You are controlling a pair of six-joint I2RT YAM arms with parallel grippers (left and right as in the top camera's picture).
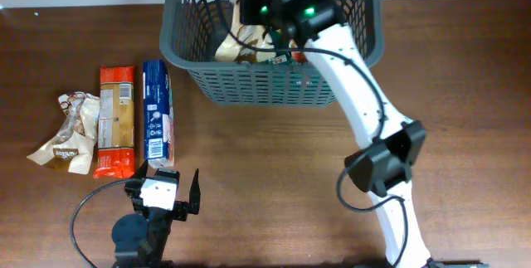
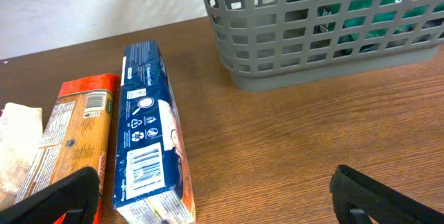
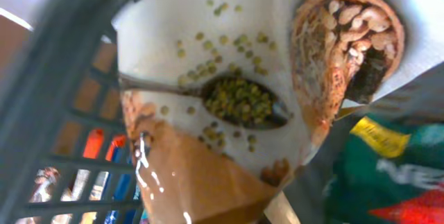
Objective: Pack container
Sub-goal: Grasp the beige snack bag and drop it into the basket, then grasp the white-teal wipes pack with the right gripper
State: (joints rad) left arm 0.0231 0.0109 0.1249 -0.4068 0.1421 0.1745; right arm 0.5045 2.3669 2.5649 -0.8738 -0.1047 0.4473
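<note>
The container, a dark grey slotted basket (image 1: 274,85), stands at the far middle of the table; it also shows in the left wrist view (image 2: 277,44) and as a blurred wall in the right wrist view (image 3: 62,78). My right gripper (image 1: 253,7) is inside the basket, shut on a brown and white snack packet (image 1: 241,46). That packet (image 3: 229,113) fills the right wrist view and hides the fingers. My left gripper (image 1: 168,174) (image 2: 215,200) is open and empty, low over the table beside the near end of a blue box (image 1: 157,110) (image 2: 146,148).
An orange packet (image 1: 116,119) (image 2: 76,127) lies left of the blue box. A crumpled white and brown packet (image 1: 66,131) (image 2: 14,148) lies further left. Green packets (image 3: 388,175) (image 2: 361,2) lie in the basket. The right arm (image 1: 365,119) stretches across the right half.
</note>
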